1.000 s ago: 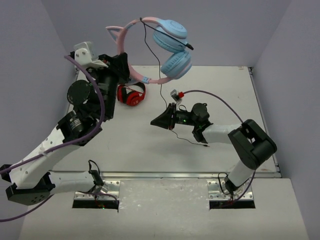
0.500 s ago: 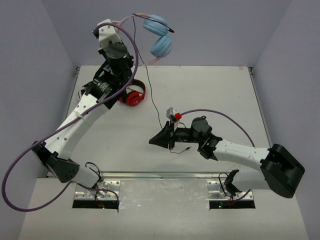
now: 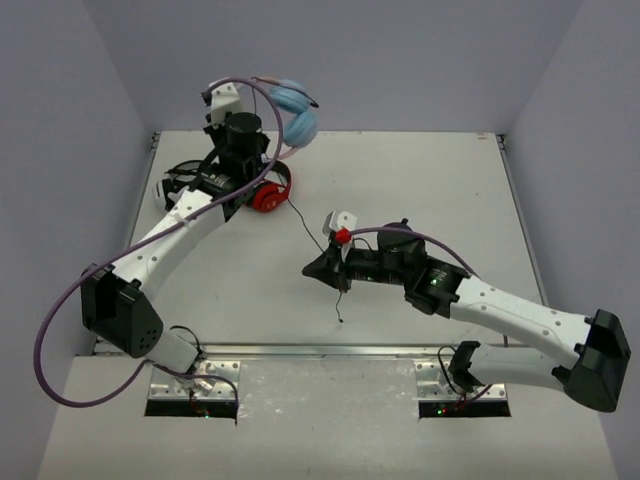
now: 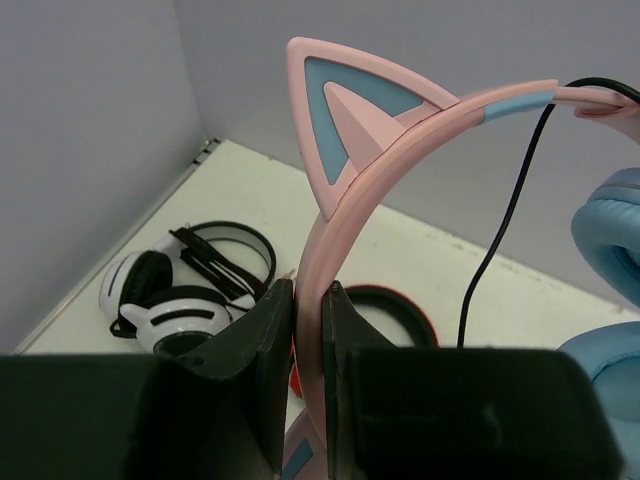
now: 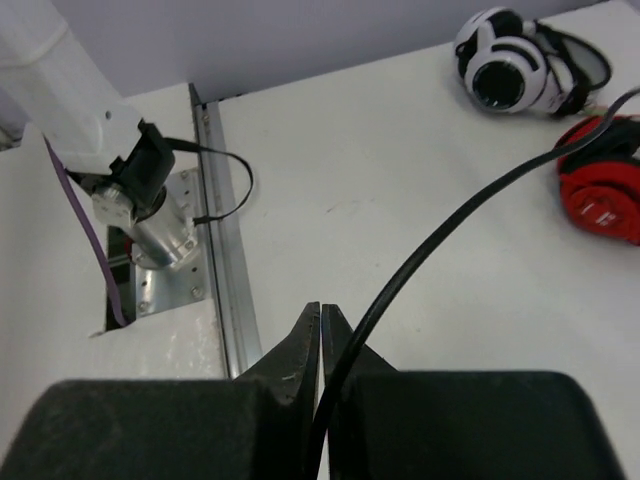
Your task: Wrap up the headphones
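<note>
My left gripper (image 3: 258, 158) is shut on the pink headband (image 4: 318, 225) of the headphones (image 3: 296, 113) and holds them up at the far left. The cat ear (image 4: 350, 110) and a light blue ear cup (image 4: 610, 230) show in the left wrist view. The thin black cable (image 3: 305, 225) runs from the headphones down to my right gripper (image 3: 312, 270), which is shut on it mid-table. In the right wrist view the cable (image 5: 450, 225) comes out of the closed jaws (image 5: 320, 312). The cable's loose end (image 3: 340, 318) hangs below that gripper.
Red-and-black headphones (image 3: 268, 192) lie on the table under the left gripper. White-and-black headphones (image 3: 180, 182) lie further left, near the left wall. Both also show in the right wrist view, the red pair (image 5: 605, 190) and the white pair (image 5: 520, 65). The left arm's base (image 5: 140, 190) stands at the table's near edge.
The left arm has carried the headphones lower and to the left, above the red pair. The right gripper has shifted slightly toward the near edge while holding the cable, and the cable's end hangs lower.
</note>
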Controlling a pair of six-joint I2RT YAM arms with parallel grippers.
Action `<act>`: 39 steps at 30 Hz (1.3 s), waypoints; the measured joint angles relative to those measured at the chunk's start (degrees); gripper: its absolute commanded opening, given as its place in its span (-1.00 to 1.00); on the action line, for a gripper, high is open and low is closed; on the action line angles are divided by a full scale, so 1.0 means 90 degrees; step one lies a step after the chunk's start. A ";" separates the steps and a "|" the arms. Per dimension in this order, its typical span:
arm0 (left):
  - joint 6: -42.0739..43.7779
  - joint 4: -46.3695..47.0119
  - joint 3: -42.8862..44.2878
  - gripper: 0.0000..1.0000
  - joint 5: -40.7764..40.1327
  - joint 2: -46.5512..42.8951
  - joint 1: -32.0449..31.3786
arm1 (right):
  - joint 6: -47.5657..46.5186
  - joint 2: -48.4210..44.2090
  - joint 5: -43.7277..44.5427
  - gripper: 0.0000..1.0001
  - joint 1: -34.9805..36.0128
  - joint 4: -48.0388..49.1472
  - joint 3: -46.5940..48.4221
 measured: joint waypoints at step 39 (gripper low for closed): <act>0.0459 0.0991 -0.5005 -0.99 0.3480 -0.3422 -0.2764 | -0.2846 0.2101 0.1904 -0.97 -0.2742 -0.3956 0.4767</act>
